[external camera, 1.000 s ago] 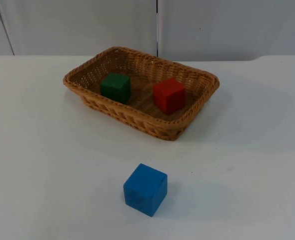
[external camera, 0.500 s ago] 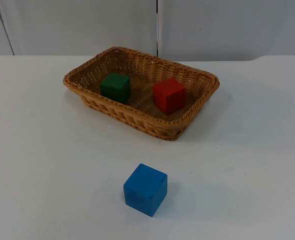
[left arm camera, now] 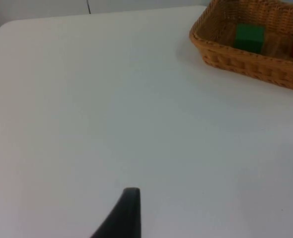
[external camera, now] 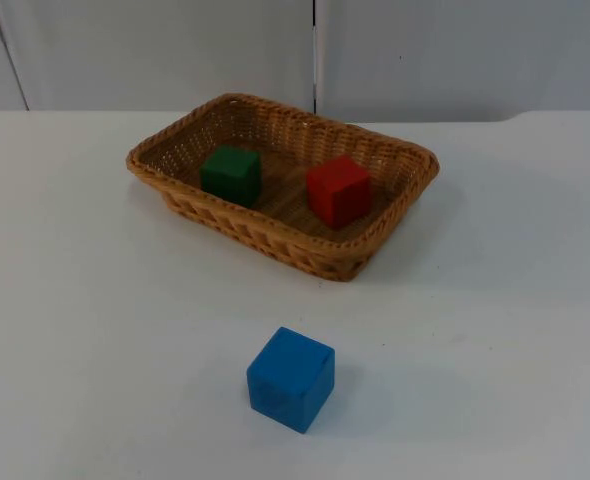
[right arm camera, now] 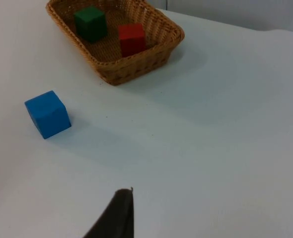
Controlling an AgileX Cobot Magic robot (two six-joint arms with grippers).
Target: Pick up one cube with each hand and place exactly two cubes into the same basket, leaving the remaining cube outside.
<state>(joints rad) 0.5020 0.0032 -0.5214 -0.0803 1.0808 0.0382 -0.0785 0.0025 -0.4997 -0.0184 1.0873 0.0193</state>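
Observation:
A woven wicker basket [external camera: 395,205] stands at the back middle of the table. Inside it sit a green cube [external camera: 231,175] on the left and a red cube [external camera: 337,190] on the right, apart from each other. A blue cube [external camera: 291,378] rests on the table in front of the basket, outside it. My left gripper [left arm camera: 129,210] hangs over bare table well to the left of the basket [left arm camera: 246,62], with the green cube [left arm camera: 249,37] in sight. My right gripper [right arm camera: 117,214] waits over bare table to the right, far from the blue cube [right arm camera: 47,114] and the basket [right arm camera: 136,64].
The white table top [external camera: 515,320] spreads wide on both sides of the basket and around the blue cube. A grey partition wall [external camera: 175,50] closes the far edge just behind the basket.

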